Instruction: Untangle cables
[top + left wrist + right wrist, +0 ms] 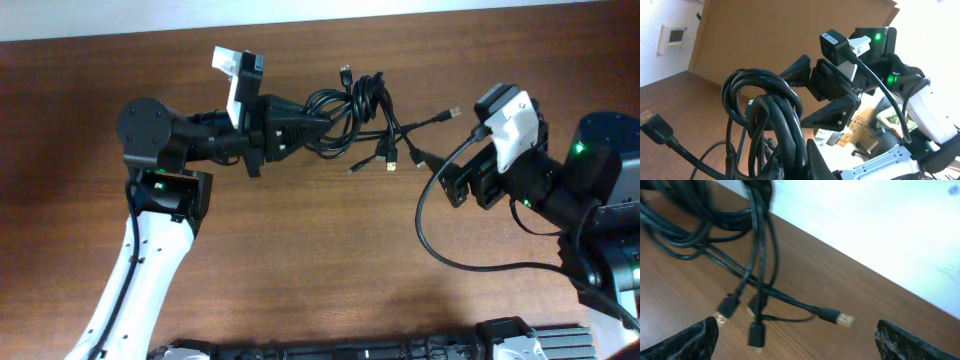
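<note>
The cables are a knotted bundle of thin black cords at the back middle of the table, with several plug ends fanning out to the right. My left gripper is shut on the left side of the bundle; in the left wrist view the looped cords rise out of its jaws. My right gripper is open and empty, just right of the loose plugs. In the right wrist view a gold-tipped plug and other plugs lie between its fingers.
The wooden table stretches toward the front. A thick black wire of the right arm loops over the table at the right. The arms reach in from the front edge.
</note>
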Controlling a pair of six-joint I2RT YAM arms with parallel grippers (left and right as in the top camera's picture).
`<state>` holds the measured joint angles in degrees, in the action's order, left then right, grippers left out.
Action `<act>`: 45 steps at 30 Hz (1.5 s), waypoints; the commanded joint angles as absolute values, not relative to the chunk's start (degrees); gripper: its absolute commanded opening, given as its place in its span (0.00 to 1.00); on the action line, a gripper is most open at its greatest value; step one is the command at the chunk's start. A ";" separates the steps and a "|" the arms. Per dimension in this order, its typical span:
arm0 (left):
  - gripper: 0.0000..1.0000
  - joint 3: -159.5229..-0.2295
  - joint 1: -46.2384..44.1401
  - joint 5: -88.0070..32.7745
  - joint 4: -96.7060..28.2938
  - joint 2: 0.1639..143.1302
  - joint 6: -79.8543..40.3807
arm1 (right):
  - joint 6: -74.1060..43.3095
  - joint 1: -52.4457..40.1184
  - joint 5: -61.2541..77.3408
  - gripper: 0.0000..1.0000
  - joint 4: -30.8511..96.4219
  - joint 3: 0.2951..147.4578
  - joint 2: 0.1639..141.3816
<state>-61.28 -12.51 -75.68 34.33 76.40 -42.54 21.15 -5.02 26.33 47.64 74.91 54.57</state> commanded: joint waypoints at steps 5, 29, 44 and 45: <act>0.00 -61.98 -19.16 -76.14 33.85 75.09 -34.02 | 31.14 -4.84 37.15 0.99 47.86 75.99 54.39; 0.00 -61.98 -28.16 -76.34 27.77 75.09 -19.16 | 51.24 -4.84 52.10 0.98 50.22 75.99 54.39; 0.91 -61.98 -28.34 -71.11 27.77 75.09 -18.48 | 49.89 -4.84 49.32 0.04 50.81 75.99 54.39; 0.99 -61.98 -28.34 -71.11 27.77 75.09 -19.25 | 48.58 -4.84 46.83 0.04 50.76 75.99 54.41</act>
<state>-61.30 -27.99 -72.51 27.62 76.29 -19.05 51.05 -5.02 50.22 51.00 74.89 54.59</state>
